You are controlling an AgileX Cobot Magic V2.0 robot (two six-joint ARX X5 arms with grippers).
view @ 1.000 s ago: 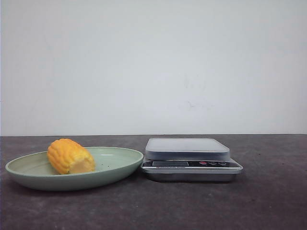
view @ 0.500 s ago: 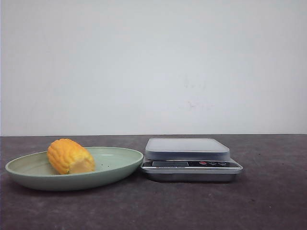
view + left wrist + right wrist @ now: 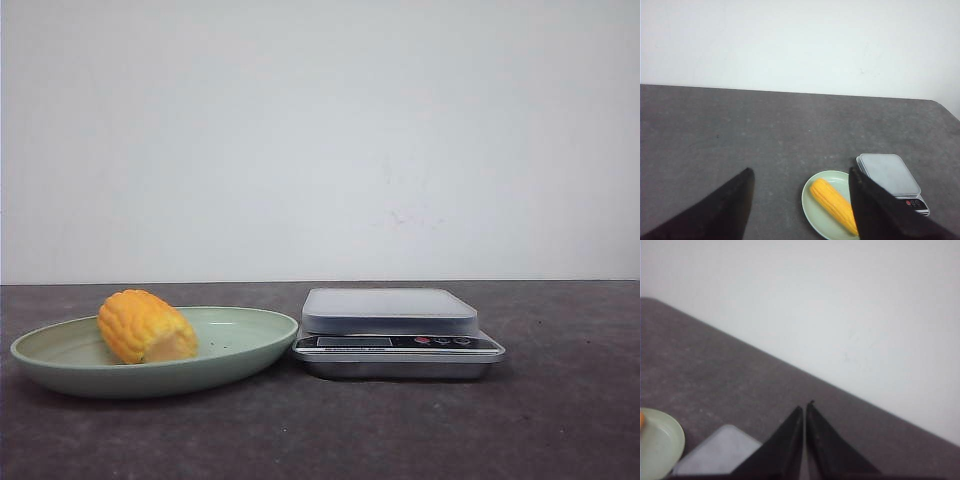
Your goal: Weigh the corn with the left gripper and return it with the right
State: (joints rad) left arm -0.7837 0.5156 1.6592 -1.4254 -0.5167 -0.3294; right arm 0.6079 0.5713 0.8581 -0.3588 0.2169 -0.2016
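Observation:
The yellow-orange corn (image 3: pixel 146 326) lies in a pale green plate (image 3: pixel 240 360) left of the kitchen scale (image 3: pixel 392 310), whose platform is bare. Neither arm shows in the front view. In the left wrist view my left gripper (image 3: pixel 801 172) is open and empty, high above the table, with the corn (image 3: pixel 832 201) on the plate (image 3: pixel 811 210) seen between its fingers and the scale (image 3: pixel 889 173) beside it. In the right wrist view my right gripper (image 3: pixel 805 406) is shut and empty, up above the scale (image 3: pixel 720 452).
The dark grey tabletop (image 3: pixel 560 420) runs back to a white wall. The plate's rim (image 3: pixel 660 440) shows in the right wrist view.

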